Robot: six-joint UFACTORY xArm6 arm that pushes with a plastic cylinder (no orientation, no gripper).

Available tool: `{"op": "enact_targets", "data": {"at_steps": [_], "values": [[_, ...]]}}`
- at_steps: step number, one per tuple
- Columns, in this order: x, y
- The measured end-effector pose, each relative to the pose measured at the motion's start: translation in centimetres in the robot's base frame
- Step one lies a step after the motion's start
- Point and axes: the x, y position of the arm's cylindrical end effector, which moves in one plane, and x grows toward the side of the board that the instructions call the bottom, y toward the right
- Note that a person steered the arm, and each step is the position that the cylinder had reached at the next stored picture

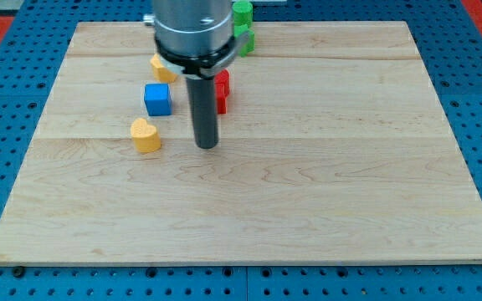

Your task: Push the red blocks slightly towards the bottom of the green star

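My tip (pixel 207 145) is down on the wooden board (pixel 308 167), nothing held: it's a bare rod, no jaws to open or close. Red blocks (pixel 222 90) sit just toward the view's top-right of the tip, mostly hidden behind the rod; shape and count unclear, can't tell if the rod touches them. Green blocks (pixel 243 25) at the view's top edge, beyond the red ones, half hidden by the arm; star shape not readable. Blue cube (pixel 157 99) to the tip's left. Yellow heart-like block (pixel 146 135) near the tip, left. Another yellow block (pixel 162 68) above the blue cube.
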Motion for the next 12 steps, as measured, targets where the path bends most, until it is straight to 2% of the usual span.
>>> {"op": "enact_targets", "data": {"at_steps": [1,3,8,12], "values": [[-1.5,-2.0],[-6.2,0.5],[-7.1,0.8],[-9.6,1.0]]}}
